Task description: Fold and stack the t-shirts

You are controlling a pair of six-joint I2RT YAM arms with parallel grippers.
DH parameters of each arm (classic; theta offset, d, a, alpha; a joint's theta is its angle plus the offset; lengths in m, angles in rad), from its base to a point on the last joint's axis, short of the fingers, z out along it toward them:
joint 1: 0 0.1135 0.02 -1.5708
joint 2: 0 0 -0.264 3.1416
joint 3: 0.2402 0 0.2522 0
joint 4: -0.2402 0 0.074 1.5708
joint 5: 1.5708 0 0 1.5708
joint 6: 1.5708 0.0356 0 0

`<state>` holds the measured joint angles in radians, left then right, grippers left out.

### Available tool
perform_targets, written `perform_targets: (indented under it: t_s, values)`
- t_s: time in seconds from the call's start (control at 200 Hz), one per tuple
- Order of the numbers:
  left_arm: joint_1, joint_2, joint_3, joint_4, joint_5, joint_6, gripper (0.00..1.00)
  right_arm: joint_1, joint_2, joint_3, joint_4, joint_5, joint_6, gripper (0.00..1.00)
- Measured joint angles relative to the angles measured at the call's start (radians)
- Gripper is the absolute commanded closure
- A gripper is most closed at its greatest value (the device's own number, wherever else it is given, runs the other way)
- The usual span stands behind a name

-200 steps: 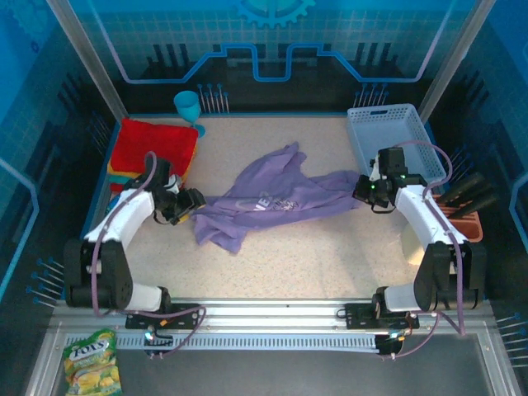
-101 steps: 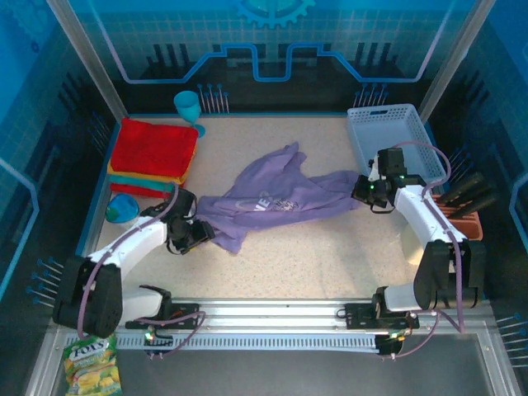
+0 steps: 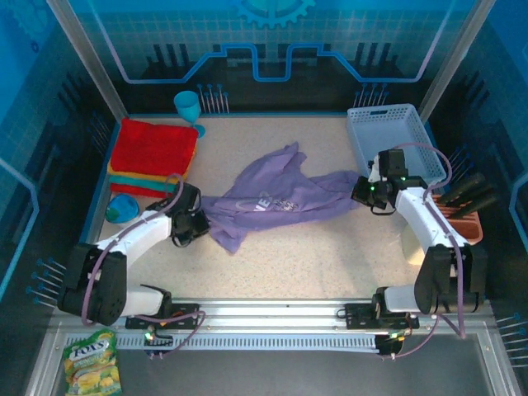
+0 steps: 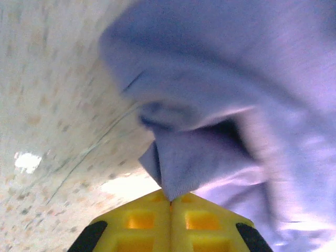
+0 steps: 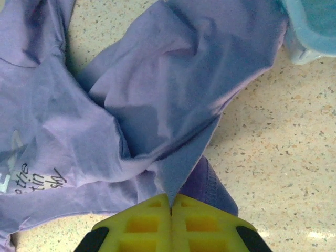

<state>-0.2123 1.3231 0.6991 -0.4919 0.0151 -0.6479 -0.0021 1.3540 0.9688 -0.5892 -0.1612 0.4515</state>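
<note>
Two-handed, with left gripper (image 4: 170, 202) and right gripper (image 5: 170, 198) clamped onto crumpled lavender cloth t-shirt (image 3: 272, 198), stretch it flat evenly.

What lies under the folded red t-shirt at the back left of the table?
Under the red t-shirt, only the near edges of a yellow-orange t-shirt, a teal t-shirt and another red t-shirt stick out. The rest of all three is covered, so anything else in the pile cannot be seen.

Lavender tee (image 3: 276, 205) with white print; red, yellow, teal stack (image 3: 153, 150)
</note>
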Motion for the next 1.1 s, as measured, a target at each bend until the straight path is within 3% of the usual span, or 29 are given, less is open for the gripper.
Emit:
perform_targets:
  t_s: [0.165,0.37,0.58,0.815,0.915,1.101]
  values:
    - [0.023,-0.041,0.289,-0.080,0.081,0.022,1.00,-0.018,-0.013,0.076,-0.059,-0.051,0.014,1.00]
    - [0.106,0.011,0.781,-0.154,0.228,0.049,1.00,-0.021,0.076,0.366,-0.078,-0.118,0.062,1.00]
    - [0.209,0.284,1.283,-0.142,0.357,0.043,1.00,-0.024,0.229,0.618,0.078,-0.166,0.145,1.00]
    - [0.266,0.671,1.846,-0.118,0.460,-0.055,1.00,-0.026,0.400,0.862,0.311,-0.225,0.223,1.00]
    - [0.294,0.735,1.949,-0.077,0.463,-0.108,1.00,-0.025,0.400,0.875,0.410,-0.214,0.226,1.00]
    - [0.335,0.715,1.920,0.040,0.508,-0.168,1.00,-0.025,0.350,0.835,0.537,-0.215,0.203,1.00]
